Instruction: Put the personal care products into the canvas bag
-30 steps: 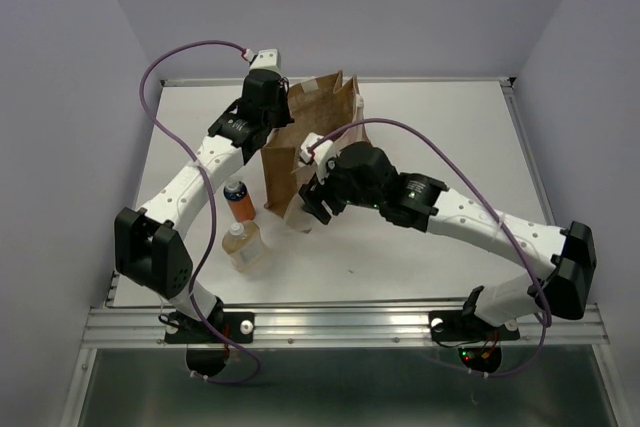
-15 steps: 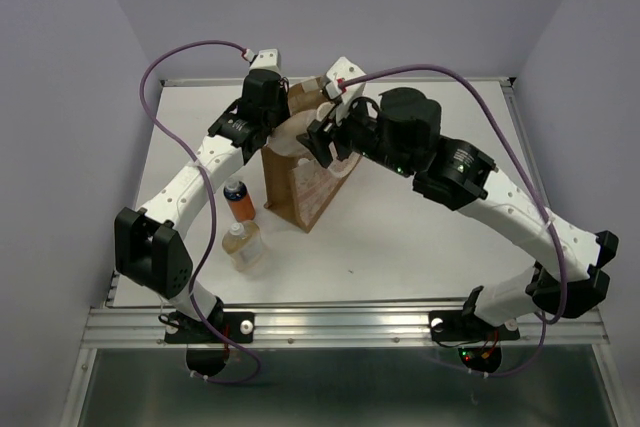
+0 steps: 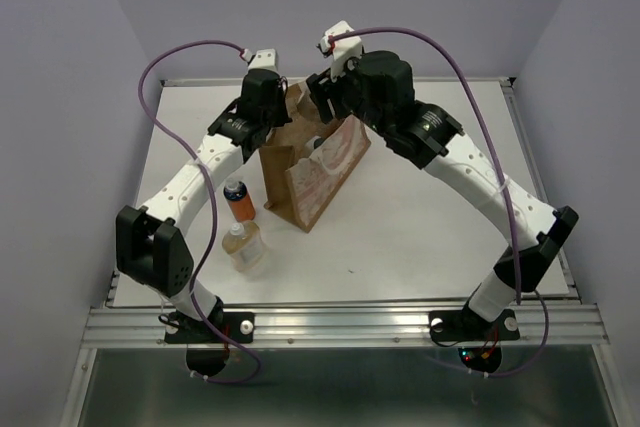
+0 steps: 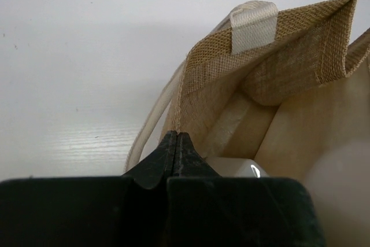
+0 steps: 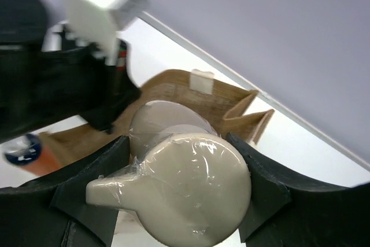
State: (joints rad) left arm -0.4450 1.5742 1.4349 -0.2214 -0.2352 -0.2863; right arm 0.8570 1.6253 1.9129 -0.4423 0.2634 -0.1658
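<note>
One table [image 3: 420, 227], white matt top with faint wood grain, evenly lit, soft shadows only. One back wall [image 3: 400, 7], plain pale lilac, behind the table's far edge. One left wall [image 3: 50, 147] and one right wall [image 3: 600, 97], same lilac, flanking the table. One metal strip [image 3: 430, 80], thin and grey, along the table's far edge. One aluminium rail [image 3: 350, 325], ribbed, along its near edge. One dark surface [image 3: 350, 387], grey-green, below that rail.

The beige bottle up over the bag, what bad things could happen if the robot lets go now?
1. The beige bottle in the right gripper looks wide next to the creased mouth of the canvas bag. It might catch the rim and tumble outside.
2. Only the left gripper pinches one edge of the bag open, and the bag seems to lean. A bump from the bottle could tip it or tug that edge free.
</note>
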